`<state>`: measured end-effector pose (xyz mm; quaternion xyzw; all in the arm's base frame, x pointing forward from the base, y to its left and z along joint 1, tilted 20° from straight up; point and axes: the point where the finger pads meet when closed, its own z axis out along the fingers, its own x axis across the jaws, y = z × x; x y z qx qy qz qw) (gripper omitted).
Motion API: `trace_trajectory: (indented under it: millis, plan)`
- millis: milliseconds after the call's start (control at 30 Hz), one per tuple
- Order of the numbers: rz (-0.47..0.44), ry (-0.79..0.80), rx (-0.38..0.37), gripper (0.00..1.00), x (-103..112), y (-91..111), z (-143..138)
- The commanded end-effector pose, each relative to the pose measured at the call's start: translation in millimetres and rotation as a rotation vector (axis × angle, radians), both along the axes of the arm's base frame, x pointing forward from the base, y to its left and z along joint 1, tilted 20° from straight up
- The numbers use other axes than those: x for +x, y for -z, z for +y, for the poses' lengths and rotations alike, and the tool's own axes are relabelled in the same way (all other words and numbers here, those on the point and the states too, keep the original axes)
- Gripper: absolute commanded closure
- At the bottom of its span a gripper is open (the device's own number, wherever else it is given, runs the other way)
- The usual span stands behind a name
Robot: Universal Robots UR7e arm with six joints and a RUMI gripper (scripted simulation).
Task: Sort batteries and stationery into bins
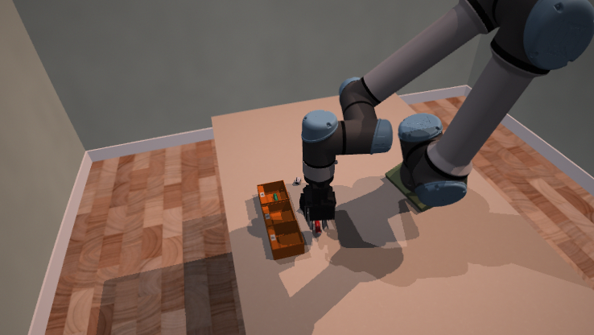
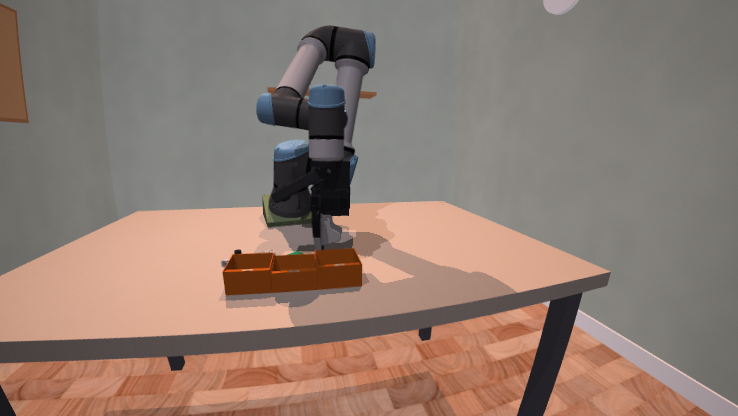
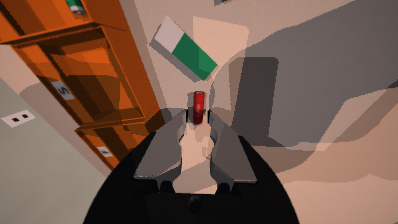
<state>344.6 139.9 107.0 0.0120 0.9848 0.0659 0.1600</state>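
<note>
My gripper (image 1: 319,225) (image 2: 326,242) (image 3: 197,110) stands slightly open and low over the table, its tips at a red battery

The wood-toned table (image 1: 257,141) (image 2: 129,310) (image 3: 370,195) spreads below my grey and blue robot arm (image 1: 419,54) (image 2: 304,67), which rises from a green base plate (image 1: 393,172) (image 2: 266,210) and bends down toward the work.

A row of three orange bins (image 1: 288,250) (image 2: 294,281) (image 3: 141,75) stands upright beside the hand. Each has a small white label, but I cannot read all the letters with certainty.

The two grey fingers point down, a narrow gap apart, clamped on nothing. In the wrist view, the near end of the red battery (image 1: 317,226) (image 3: 198,106) lines up with that gap, and the rest extends beyond the tips. I cannot tell whether either finger touches it.

Near the battery's far end, a green and white eraser-like block (image 2: 296,253) (image 3: 195,55) lies at a slant on the table, between the bins and the patch of shadow.

A green battery (image 1: 275,196) (image 3: 76,6) lies inside one end bin. Outside that same bin, on the table, sits a small pale and dark item (image 1: 297,181), too small for me to identify.
</note>
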Motion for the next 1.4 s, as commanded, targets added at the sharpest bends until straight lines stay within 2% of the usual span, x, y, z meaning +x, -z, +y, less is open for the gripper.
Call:
trace_trajectory:
  millis: [0,467,500,1367]
  plan:
    - [-0.001,0.0,0.0,0.83,1.5,4.0,0.6]
    - [-0.001,0.0,0.0,0.83,1.2,4.1,0.6]
    - [-0.001,0.0,0.0,1.0,1.2,4.1,0.6]
    - [-0.001,0.0,0.0,1.0,1.2,4.1,0.6]
